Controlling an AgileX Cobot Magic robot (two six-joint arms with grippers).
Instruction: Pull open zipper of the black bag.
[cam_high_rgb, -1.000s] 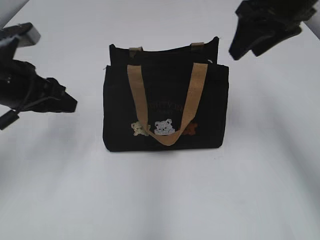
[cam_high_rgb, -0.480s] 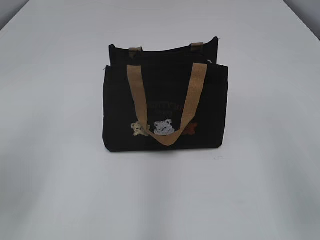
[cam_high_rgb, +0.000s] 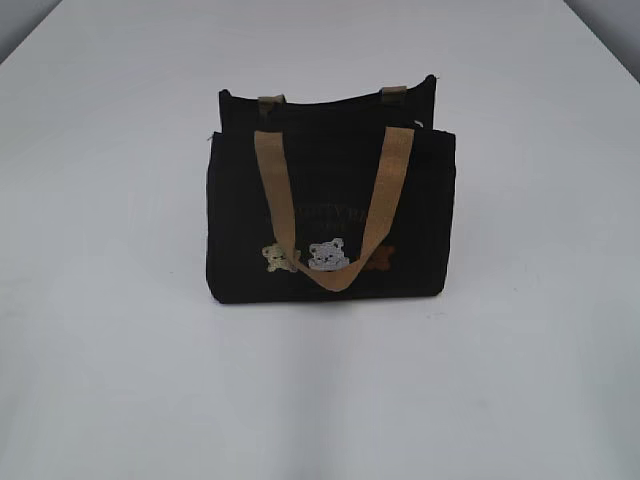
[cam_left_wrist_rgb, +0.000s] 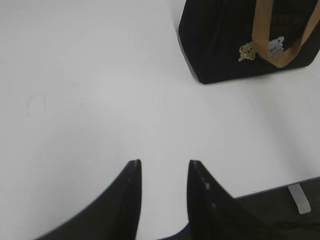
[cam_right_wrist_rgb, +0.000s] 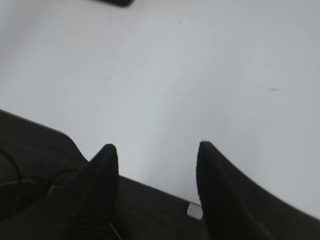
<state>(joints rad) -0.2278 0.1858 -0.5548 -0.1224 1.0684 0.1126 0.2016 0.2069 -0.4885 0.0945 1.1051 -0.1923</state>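
**Black bag upright on the table, both grippers empty and apart from it**

The black bag is seen standing upright near the middle of the white table in the exterior view, its front panel turned toward the camera. The zipper runs along the dark top edge between the front and rear panels; its pull cannot be made out, and whether it is closed cannot be told. A tan handle hangs down over the front in a loop, reaching the small animal patches near the lower edge. Faint lettering is visible above the patches but is not readable. Two short tan tabs are seen at the rear panel's top edge.

In the left wrist view, the bag's lower corner is seen at the upper right, well apart from the left gripper, whose jaws are parted by a narrow gap with nothing between them, over bare table near its front edge.

The right gripper is shown with jaws set wider apart, also empty, above the table's edge. Neither gripper appears in the exterior view.
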